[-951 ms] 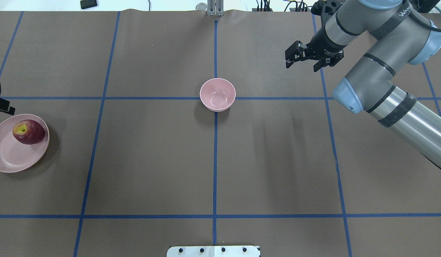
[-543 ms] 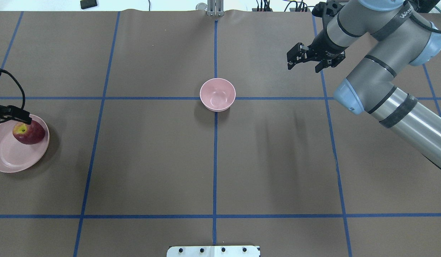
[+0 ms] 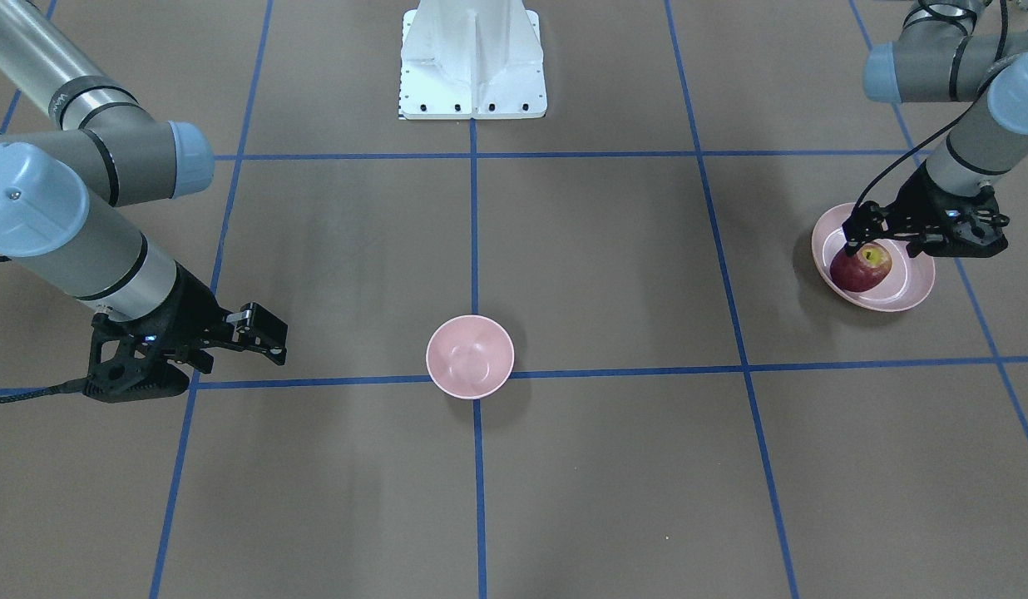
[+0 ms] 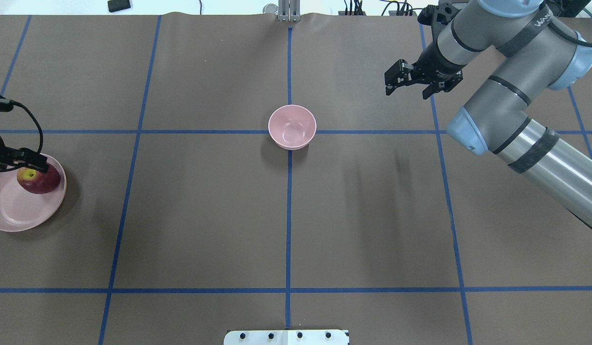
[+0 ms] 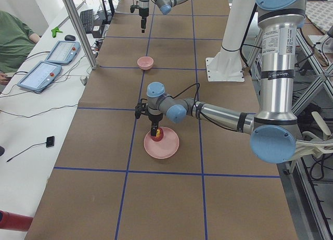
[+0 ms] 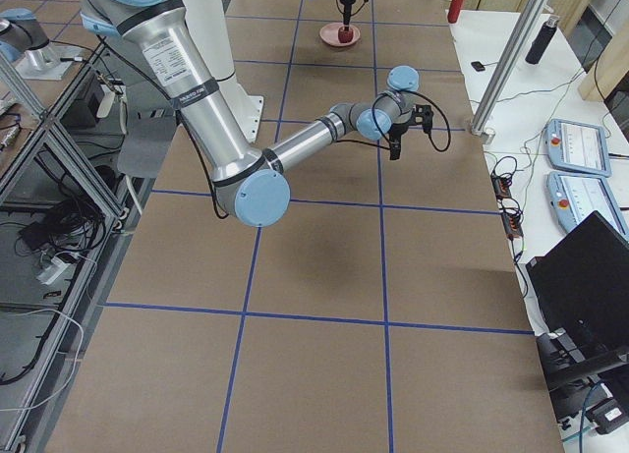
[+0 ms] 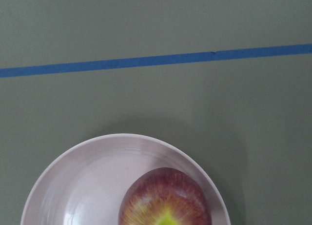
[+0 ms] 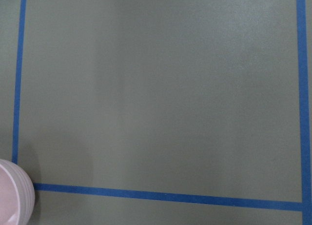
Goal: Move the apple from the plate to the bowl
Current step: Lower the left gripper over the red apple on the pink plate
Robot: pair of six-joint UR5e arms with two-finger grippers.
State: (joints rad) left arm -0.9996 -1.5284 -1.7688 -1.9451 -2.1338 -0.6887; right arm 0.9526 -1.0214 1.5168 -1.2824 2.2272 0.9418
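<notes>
The dark red apple (image 4: pixel 41 182) lies on the right part of the pale pink plate (image 4: pixel 13 215) at the table's left edge. It also shows in the front view (image 3: pixel 859 270) and in the left wrist view (image 7: pixel 165 200). My left gripper (image 3: pixel 880 243) hangs just above the apple, pointing down, jaws open, holding nothing. The small pale pink bowl (image 4: pixel 292 127) stands empty at the table's centre, far from the plate. My right gripper (image 4: pixel 388 84) is open and empty, hovering at the far right, well away from the bowl.
The brown table mat carries a grid of blue tape lines (image 4: pixel 289 215). The robot's white base plate (image 3: pixel 472 58) sits at the near middle edge. In the left side view, operators' pendants (image 5: pixel 39 76) lie on a white bench beyond the mat.
My left gripper has come down and now sits over the apple. My right gripper has barely shifted. Apple, plate and bowl have not moved.
</notes>
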